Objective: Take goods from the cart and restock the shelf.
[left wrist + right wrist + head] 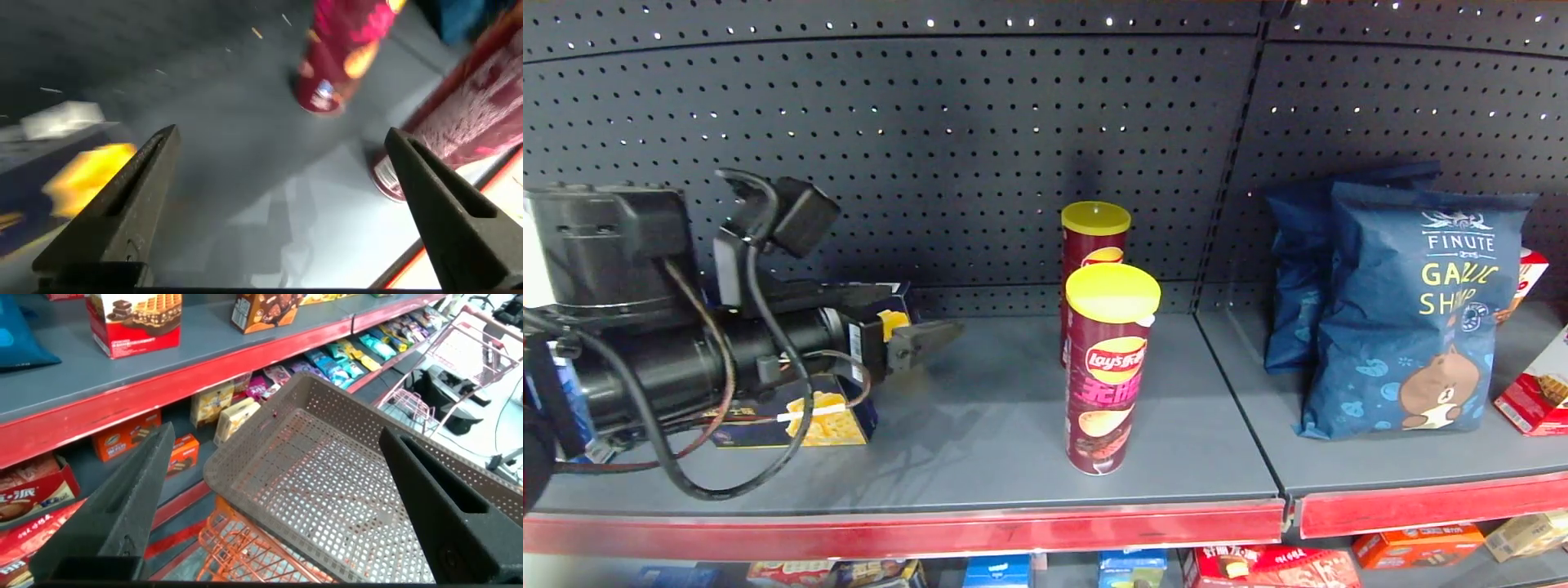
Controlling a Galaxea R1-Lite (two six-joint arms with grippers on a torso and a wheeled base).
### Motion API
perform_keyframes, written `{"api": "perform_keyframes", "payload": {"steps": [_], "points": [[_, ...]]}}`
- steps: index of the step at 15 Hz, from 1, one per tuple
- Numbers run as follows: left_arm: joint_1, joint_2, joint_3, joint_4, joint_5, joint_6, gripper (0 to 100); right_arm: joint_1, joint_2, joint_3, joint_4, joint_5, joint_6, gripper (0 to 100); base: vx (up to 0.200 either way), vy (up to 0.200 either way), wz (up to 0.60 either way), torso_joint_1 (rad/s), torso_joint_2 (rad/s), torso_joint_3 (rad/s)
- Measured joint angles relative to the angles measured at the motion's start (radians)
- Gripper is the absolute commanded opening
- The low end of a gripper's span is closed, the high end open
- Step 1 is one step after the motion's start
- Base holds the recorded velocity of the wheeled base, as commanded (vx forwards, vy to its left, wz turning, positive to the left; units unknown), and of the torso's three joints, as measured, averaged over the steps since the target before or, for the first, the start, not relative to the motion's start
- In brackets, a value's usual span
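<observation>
Left gripper (279, 133) jaws wide over shelf (980, 425), chip can (1108, 371) at its 3 o'clock, right gripper (278, 434) jaws wide above cart basket (327, 498).

You are watching the left arm (645, 359) covering most of the blue snack box (825, 420). The front chip can (1107, 376) is hiding the lower half of the rear chip can (1094, 237), and the picture's edge is cutting off the red box (1535, 400).
</observation>
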Motion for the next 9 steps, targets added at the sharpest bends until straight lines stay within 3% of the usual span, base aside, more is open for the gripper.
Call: {"api": "perform_keyframes", "payload": {"steps": [4, 9], "points": [[0.057, -0.179, 0.018, 0.009, -0.002, 0.001, 100, -0.005, -0.002, 0.014, 0.001, 0.0, -0.001, 100, 0.0, 0.0, 0.0, 0.0, 0.0, 0.0], [0.223, -0.416, 0.083, 0.01, -0.003, -0.002, 100, -0.001, -0.003, 0.034, 0.002, 0.0, -0.02, 100, 0.0, 0.0, 0.0, 0.0, 0.0, 0.0]]}}
